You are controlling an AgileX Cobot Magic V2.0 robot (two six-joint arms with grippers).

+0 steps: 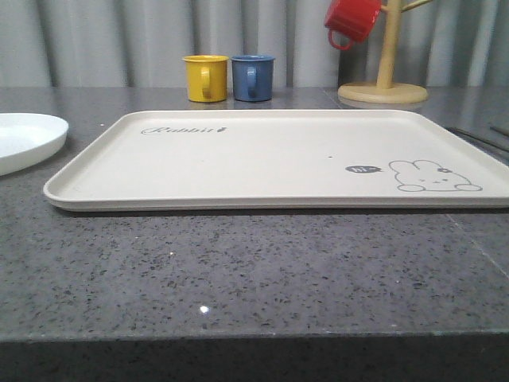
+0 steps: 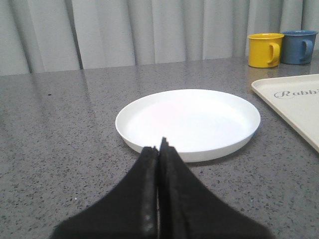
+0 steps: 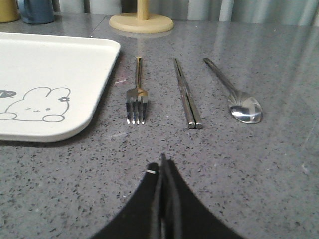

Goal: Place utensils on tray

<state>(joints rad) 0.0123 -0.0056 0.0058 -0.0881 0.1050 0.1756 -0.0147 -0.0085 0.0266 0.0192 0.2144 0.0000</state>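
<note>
Grey speckled surface held the bare tray (image 1: 262, 159). Beside its bunny corner lay fork (image 3: 137, 94), chopsticks (image 3: 186, 94), spoon (image 3: 234, 94), handles pointing away from the right gripper (image 3: 163, 164), jaws pressed together.

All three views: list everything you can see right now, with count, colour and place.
tray: 1, cream with bunny print, centre of the table, nothing on it
plate: 1, white, on the table left of the tray
fork: 1, silver, on the table right of the tray
chopsticks: 1 pair, metal, beside the fork
spoon: 1, shiny metal, beyond the chopsticks
yellow mug: 1, behind the tray
blue mug: 1, next to the yellow one
red mug: 1, hanging on the stand
mug stand: 1, wooden, back right
left pincer: black, shut, before the plate
right pincer: black, shut, before the cutlery
</note>
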